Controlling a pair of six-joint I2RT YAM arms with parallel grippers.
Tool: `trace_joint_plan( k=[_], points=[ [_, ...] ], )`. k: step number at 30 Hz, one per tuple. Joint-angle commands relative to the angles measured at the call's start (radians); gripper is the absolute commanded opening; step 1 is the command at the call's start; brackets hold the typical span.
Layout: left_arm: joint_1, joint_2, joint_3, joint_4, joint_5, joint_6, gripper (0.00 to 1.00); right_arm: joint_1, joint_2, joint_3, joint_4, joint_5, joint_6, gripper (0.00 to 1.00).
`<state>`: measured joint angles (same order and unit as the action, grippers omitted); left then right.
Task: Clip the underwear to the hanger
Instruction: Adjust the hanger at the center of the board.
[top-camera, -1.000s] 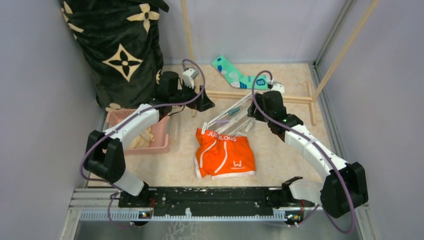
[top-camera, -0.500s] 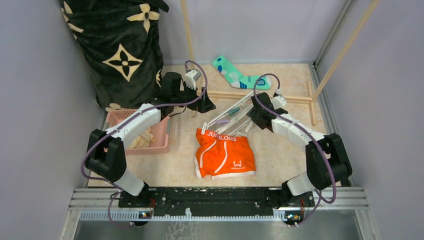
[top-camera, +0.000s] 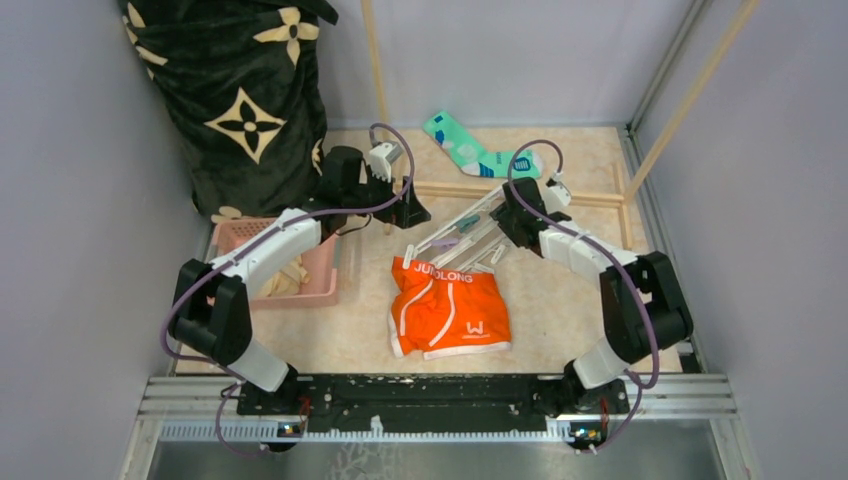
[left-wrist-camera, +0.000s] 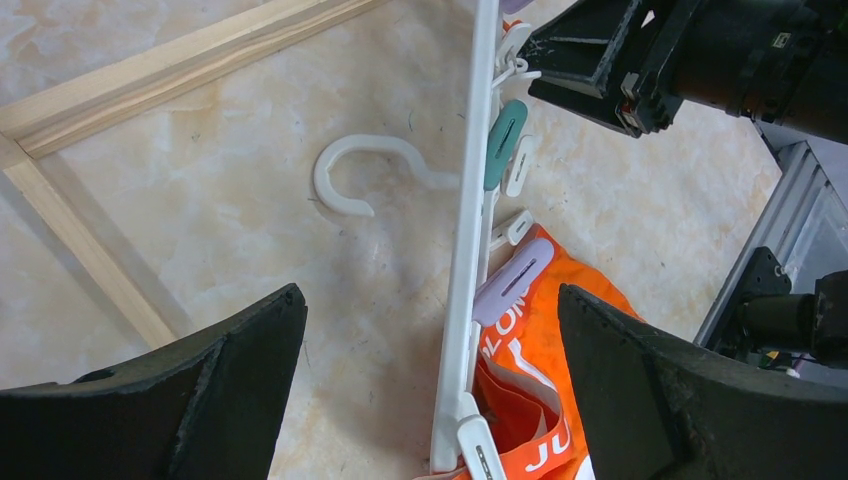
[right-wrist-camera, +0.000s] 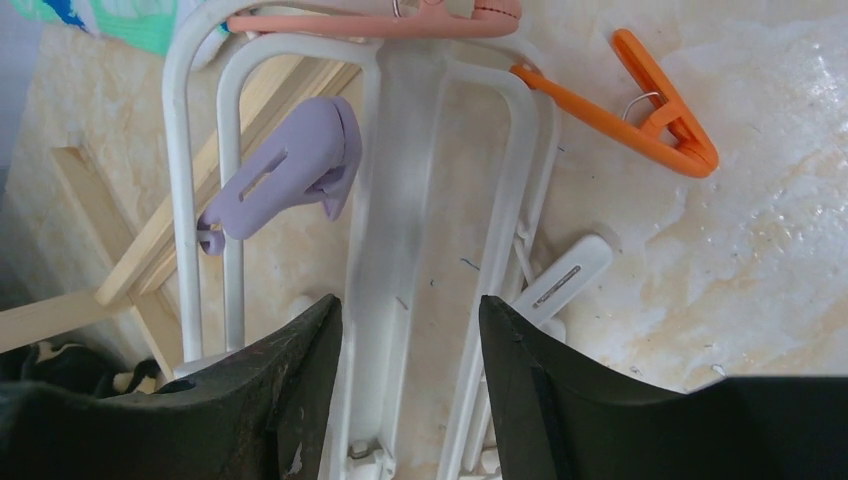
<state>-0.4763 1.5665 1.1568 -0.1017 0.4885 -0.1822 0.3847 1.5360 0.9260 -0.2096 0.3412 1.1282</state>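
The orange underwear lies flat mid-table, waistband toward the hanger. That white frame rests tilted just beyond the underwear, its hook on the floor. My right gripper is at the frame's far end, jaws part open around the hanger's middle bar and inner rail in the right wrist view. My left gripper hangs open above the hanger's near end. There a purple clip and a white clip lie against the underwear's waistband; whether either grips it is unclear.
A teal sock lies at the back by the wooden rack's poles. A pink basket with cream cloth stands left, below a dark flowered blanket. An orange clothespin dangles at the frame's end.
The right arm's elbow has swung in and folded, and its gripper has shifted slightly along the hanger with its jaws narrowing. The left arm has barely moved.
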Motion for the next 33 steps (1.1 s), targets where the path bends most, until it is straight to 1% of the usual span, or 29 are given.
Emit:
trace_joint_plan(
  k=[1, 6, 11, 13, 16, 21, 23, 26, 28, 33],
  points=[
    [-0.002, -0.037, -0.014, 0.000, 0.006, 0.014, 1.00, -0.020, 0.021, 0.050, 0.101, -0.008, -0.004, 0.53],
    [-0.002, -0.036, -0.015, 0.000, 0.010, 0.013, 1.00, -0.035, 0.060, 0.058, 0.134, -0.041, -0.014, 0.52],
    [-0.003, -0.033, -0.010, -0.004, 0.011, 0.014, 1.00, -0.038, 0.107, 0.090, 0.093, -0.056, -0.021, 0.49],
    [-0.002, -0.032, -0.010, -0.005, 0.011, 0.015, 1.00, -0.038, 0.108, 0.090, 0.090, -0.063, -0.017, 0.42],
    [-0.003, -0.032, -0.009, -0.006, 0.011, 0.015, 1.00, -0.038, 0.108, 0.076, 0.107, -0.068, -0.014, 0.30],
    [-0.002, -0.034, -0.006, -0.008, 0.016, 0.013, 1.00, -0.039, 0.076, 0.027, 0.174, -0.067, -0.006, 0.06],
    [-0.001, -0.035, -0.005, -0.005, 0.015, 0.009, 1.00, -0.050, 0.053, -0.023, 0.253, -0.099, 0.010, 0.00],
    [-0.002, -0.036, -0.006, -0.001, 0.019, -0.006, 1.00, -0.065, 0.018, -0.125, 0.430, -0.156, 0.042, 0.00],
    [-0.002, -0.034, -0.005, 0.001, 0.031, -0.021, 1.00, -0.066, -0.009, -0.189, 0.538, -0.162, 0.061, 0.00],
    [-0.001, -0.041, -0.016, 0.025, 0.051, -0.065, 1.00, -0.073, -0.054, -0.348, 0.898, -0.190, 0.087, 0.00]
  ],
)
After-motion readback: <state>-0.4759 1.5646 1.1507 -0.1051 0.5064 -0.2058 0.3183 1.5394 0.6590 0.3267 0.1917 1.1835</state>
